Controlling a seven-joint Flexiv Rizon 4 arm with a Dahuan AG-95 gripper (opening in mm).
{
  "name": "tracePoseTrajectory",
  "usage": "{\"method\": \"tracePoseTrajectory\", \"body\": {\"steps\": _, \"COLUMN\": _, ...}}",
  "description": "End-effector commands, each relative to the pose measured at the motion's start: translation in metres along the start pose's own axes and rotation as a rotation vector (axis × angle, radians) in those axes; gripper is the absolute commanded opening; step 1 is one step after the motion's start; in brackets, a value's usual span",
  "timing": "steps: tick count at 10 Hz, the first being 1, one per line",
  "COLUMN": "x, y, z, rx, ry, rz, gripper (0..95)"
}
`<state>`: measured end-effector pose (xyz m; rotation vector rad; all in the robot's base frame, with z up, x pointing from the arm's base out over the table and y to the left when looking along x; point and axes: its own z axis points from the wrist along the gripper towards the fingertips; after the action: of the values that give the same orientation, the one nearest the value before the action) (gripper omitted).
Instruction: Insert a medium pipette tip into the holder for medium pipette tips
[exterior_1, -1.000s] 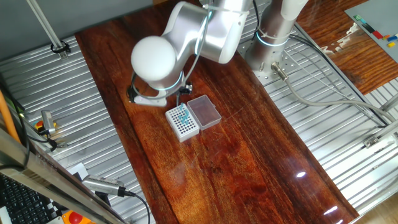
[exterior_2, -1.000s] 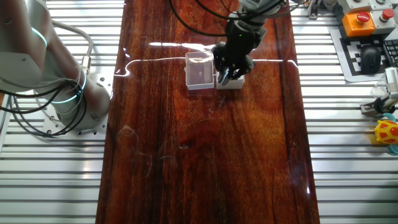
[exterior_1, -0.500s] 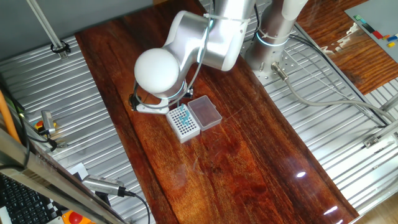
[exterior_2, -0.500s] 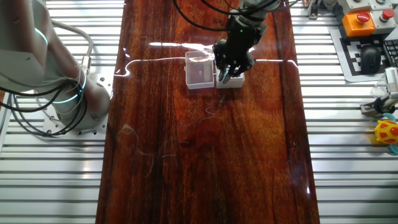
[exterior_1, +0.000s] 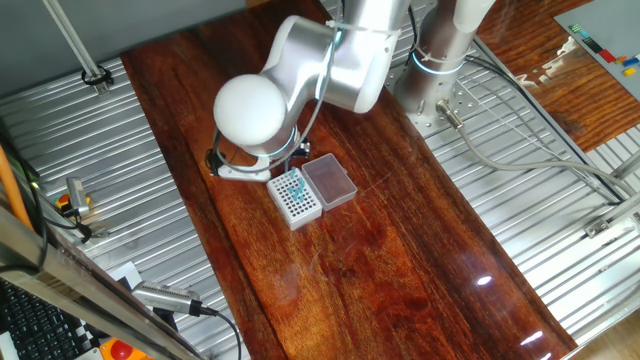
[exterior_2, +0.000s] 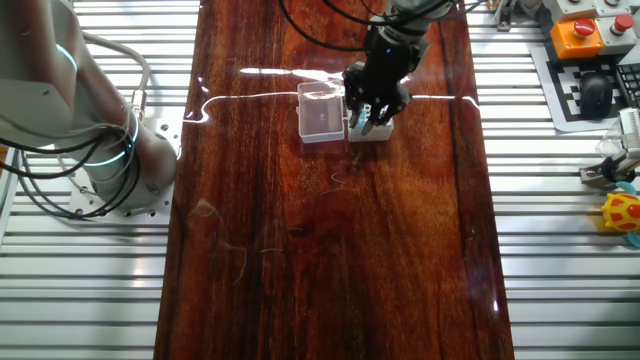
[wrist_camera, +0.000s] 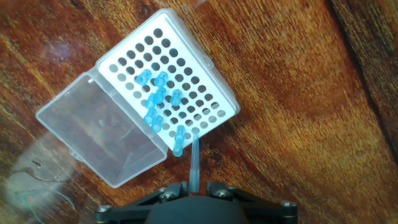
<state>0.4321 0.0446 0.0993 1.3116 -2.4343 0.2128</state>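
Gripper (wrist_camera: 193, 186) jaws clamped on medium pipette tip (wrist_camera: 194, 163), point in a hole of holder's edge row. Step: release. Next: open jaws, leave tip in hole, rise away.

No text, label, brand, number or sign can be read in any of the three views. The white square plastic rack with its grid of dark holes (wrist_camera: 169, 78), just ahead of the jaws, has a plain, unmarked top. The clear hinged plastic lid (wrist_camera: 99, 137) lying open beside it, ahead and to one side of the jaws, is blank too. The coloured panels (exterior_1: 600, 45) and the orange button box (exterior_2: 585, 30), well away from the jaws at the frame edges, are too small to make out any lettering.
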Motion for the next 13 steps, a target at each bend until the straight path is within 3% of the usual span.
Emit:
{"method": "tracePoseTrajectory", "body": {"steps": 1, "x": 0.004, "y": -0.002, "z": 0.0, "rx": -0.017, "ry": -0.035, "rz": -0.002, "gripper": 76.0}}
{"method": "tracePoseTrajectory", "body": {"steps": 4, "x": 0.015, "y": -0.005, "z": -0.001, "rx": -0.032, "ry": -0.066, "rz": -0.01, "gripper": 76.0}}
{"method": "tracePoseTrajectory", "body": {"steps": 7, "x": 0.027, "y": -0.007, "z": 0.003, "rx": -0.077, "ry": -0.145, "rz": 0.076, "gripper": 19.0}}
{"method": "tracePoseTrajectory", "body": {"steps": 8, "x": 0.028, "y": -0.007, "z": 0.004, "rx": -0.082, "ry": -0.153, "rz": 0.083, "gripper": 19.0}}
{"method": "tracePoseTrajectory", "body": {"steps": 9, "x": 0.034, "y": -0.004, "z": 0.01, "rx": -0.105, "ry": -0.191, "rz": 0.131, "gripper": 0.0}}
{"method": "tracePoseTrajectory", "body": {"steps": 11, "x": 0.043, "y": 0.002, "z": 0.014, "rx": -0.127, "ry": -0.231, "rz": 0.183, "gripper": 0.0}}
{"method": "tracePoseTrajectory", "body": {"steps": 13, "x": 0.046, "y": 0.004, "z": 0.013, "rx": -0.138, "ry": -0.238, "rz": 0.217, "gripper": 0.0}}
